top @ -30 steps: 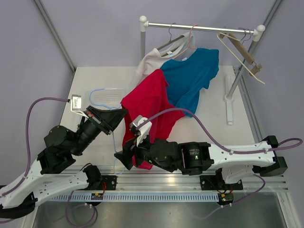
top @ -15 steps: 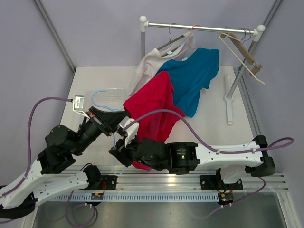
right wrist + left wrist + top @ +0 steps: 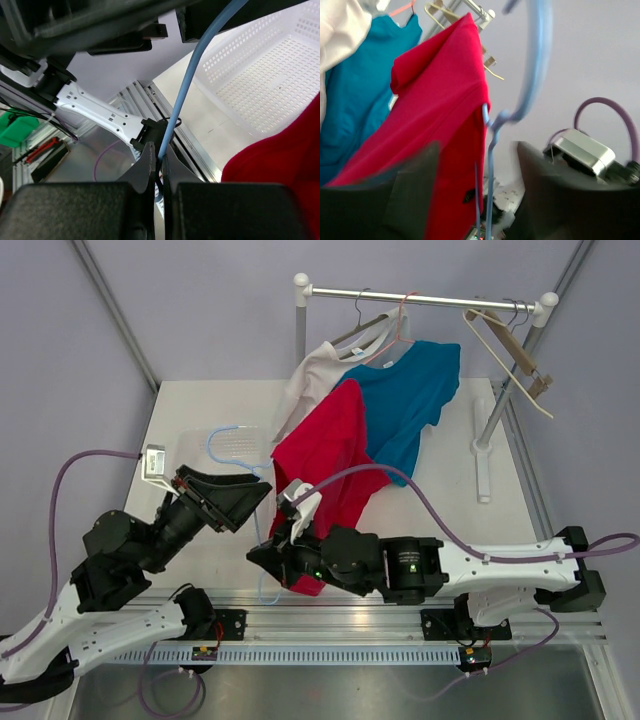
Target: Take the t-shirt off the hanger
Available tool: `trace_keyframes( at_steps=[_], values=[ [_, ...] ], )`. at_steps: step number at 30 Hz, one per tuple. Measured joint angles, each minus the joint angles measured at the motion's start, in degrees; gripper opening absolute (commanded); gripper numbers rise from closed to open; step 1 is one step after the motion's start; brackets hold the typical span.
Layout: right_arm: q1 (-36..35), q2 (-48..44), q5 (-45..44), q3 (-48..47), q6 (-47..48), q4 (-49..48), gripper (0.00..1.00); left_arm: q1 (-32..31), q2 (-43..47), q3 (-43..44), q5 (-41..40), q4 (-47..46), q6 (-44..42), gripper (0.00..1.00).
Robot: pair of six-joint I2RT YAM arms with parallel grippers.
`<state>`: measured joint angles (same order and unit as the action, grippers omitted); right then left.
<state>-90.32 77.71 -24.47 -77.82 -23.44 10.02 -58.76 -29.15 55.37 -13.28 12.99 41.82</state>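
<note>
White table top (image 3: 200,405), pale grey walls (image 3: 180,300), metal rail (image 3: 420,298) at the far edge. The left wrist view is blurred. My left gripper (image 3: 477,147) is spread, with the thin light-blue wire hanger (image 3: 200,65) between its fingers; I cannot tell if they touch. My right gripper (image 3: 160,159) is clamped on that wire. The red cotton t-shirt (image 3: 330,455) hangs between my arms, overlapping the blue t-shirt (image 3: 410,400). A white perforated plastic basket (image 3: 260,75) lies behind.

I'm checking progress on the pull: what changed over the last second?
The right pincer, shut on the light-blue wire hanger, swung left and then back right. The red t-shirt shifted slightly right with it. The left pincer drew back a little, open around the hanger. The teal t-shirt, white shirt and metal rail stayed put.
</note>
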Motion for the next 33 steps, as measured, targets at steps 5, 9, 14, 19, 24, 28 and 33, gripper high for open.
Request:
trace_keyframes(
  at_steps=[5,9,14,19,24,28,33],
  values=[
    [0.13,-5.51,1.68,1.49,-1.95,-1.05,0.00,0.00,2.19,1.64,1.11,3.30,-2.08,0.93],
    [0.13,-9.16,2.75,1.73,-3.13,-2.01,0.00,0.00,5.33,2.03,2.67,5.88,-3.93,0.96],
    [0.17,-13.07,4.94,2.01,-3.98,-2.45,0.00,0.00,7.78,-0.55,4.50,8.17,-5.77,0.99],
    [0.17,-16.46,8.63,1.86,-4.87,-3.48,0.00,-0.02,-0.17,-1.20,14.97,6.23,-8.00,0.99],
    [0.22,-17.64,12.24,1.70,-5.90,-4.81,0.00,-0.02,-11.23,-1.03,20.06,3.65,-11.04,0.99],
    [0.22,-18.25,14.60,1.70,-6.80,-5.03,0.00,-0.26,-16.04,0.46,23.54,2.40,-12.13,0.99],
    [0.26,-18.43,18.95,1.70,-7.61,-7.34,0.00,-1.99,-22.60,7.32,26.21,-0.96,-13.25,0.99]
  ],
)
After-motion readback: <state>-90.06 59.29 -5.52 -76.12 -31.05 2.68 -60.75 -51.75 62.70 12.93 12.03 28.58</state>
